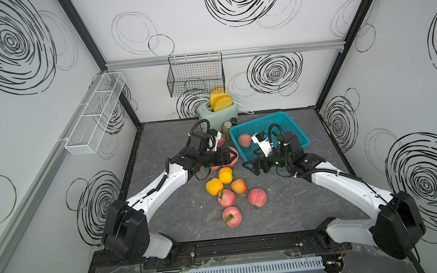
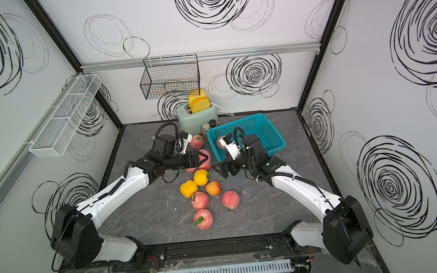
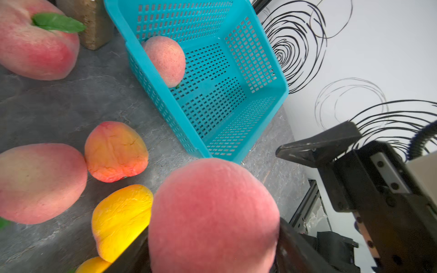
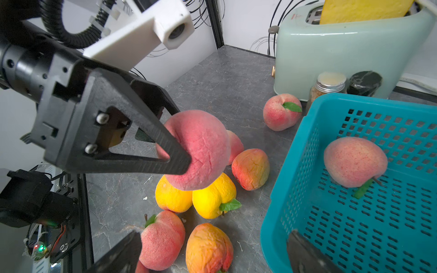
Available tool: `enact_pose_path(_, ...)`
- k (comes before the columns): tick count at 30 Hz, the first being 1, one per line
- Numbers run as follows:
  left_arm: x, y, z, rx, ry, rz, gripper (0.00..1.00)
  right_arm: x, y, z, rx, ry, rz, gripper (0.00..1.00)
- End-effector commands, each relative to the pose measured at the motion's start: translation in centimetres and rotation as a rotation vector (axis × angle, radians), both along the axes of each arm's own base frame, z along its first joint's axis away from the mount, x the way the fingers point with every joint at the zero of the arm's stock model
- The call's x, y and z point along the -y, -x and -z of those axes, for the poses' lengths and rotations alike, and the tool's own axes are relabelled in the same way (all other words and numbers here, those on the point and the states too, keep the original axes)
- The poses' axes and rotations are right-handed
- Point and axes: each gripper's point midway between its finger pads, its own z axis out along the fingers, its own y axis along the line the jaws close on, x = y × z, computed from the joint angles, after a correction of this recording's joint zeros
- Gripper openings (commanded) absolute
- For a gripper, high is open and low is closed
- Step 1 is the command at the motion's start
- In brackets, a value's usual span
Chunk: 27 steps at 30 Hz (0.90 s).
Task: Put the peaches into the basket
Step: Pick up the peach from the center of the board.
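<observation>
- In both top views, the left gripper (image 1: 231, 156) was seen clamped on the held peach (image 1: 234, 152), just beside the basket (image 1: 264, 117). The right gripper (image 1: 258, 167) was spread wide, with nothing in it.
- In the left wrist view, the held peach (image 3: 212, 212) was shown near a basket (image 3: 248, 47) corner, and one pink peach (image 3: 165, 59) was lying inside.
- In the right wrist view, the held peach (image 4: 203, 146) was seen raised over the loose peaches (image 4: 212, 198) on the table (image 4: 224, 82).
</observation>
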Motion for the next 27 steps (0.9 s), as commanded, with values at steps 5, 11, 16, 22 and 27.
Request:
enact_pose_path(5,2.5,0.1,-2.6,0.026,0.127,0.074,0.74,-1.3,0.1,-1.1,0.06,-0.027,-0.06,0.99)
enact_pose_path(11,3.3,0.5,-3.0,0.017,0.16,0.108,0.74,-2.0,-0.4,-1.2,0.065,-0.024,-0.062,0.99)
enact_pose_path(16,3.7,0.8,-3.0,0.009,0.176,0.121,0.74,-2.5,-1.1,-1.4,0.068,-0.032,-0.062,0.99)
enact_pose_path(22,4.0,1.1,-3.1,0.004,0.195,0.131,0.74,-3.2,-1.6,-1.6,0.072,-0.043,-0.066,0.99)
enact_pose_path(27,4.2,1.2,-3.2,0.002,0.202,0.139,0.74,-3.7,-1.8,-1.5,0.07,-0.053,-0.074,1.0)
